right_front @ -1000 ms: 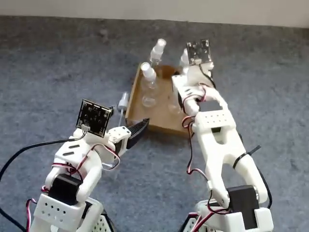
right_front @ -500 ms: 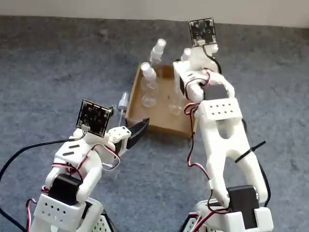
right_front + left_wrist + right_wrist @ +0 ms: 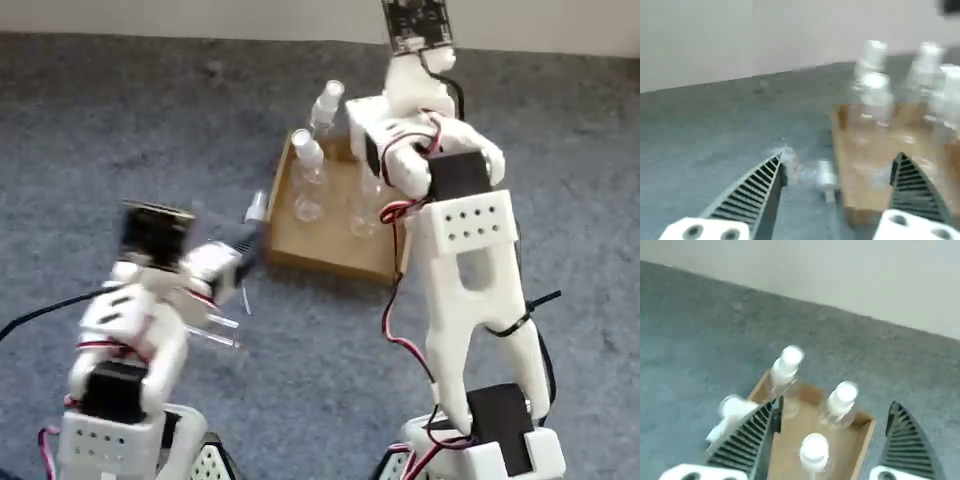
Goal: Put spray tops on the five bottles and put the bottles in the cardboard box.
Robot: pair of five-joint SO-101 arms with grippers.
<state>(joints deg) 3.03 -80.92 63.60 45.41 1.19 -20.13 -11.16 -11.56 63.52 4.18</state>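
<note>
Bottles (image 3: pixel 786 367) with white tops stand upright in the box (image 3: pixel 325 245). The right wrist view shows four. One is right at the far left corner, one is by the far edge more to the right, one is nearer the middle, and one is partly behind the gripper's left finger. They stand near each other but do not touch. The near part of the box floor is bare brown card.

One loose spray top (image 3: pixel 826 175) lies on the carpet (image 3: pixel 120 130). It is outside the box, just beside its left edge.

The left gripper (image 3: pixel 838 160) is well above the carpet. Its jaws are spread wide and hold nothing. The spray top lies between its two black fingers (image 3: pixel 760 187) and touches neither. One finger is over the carpet and the other is over the near left part of the box.

The right gripper (image 3: pixel 836 405) hangs above the box. Its jaws are spread wide too and grip nothing. It is above the bottle tops and touches none of them. In the high view the right arm (image 3: pixel 465 260) covers the right side of the box, so that edge is hidden.

Carpet stretches wide to the left of the box and in front of it, between the two arms. The wall (image 3: pixel 840 270) is well behind the far edge of the box.
</note>
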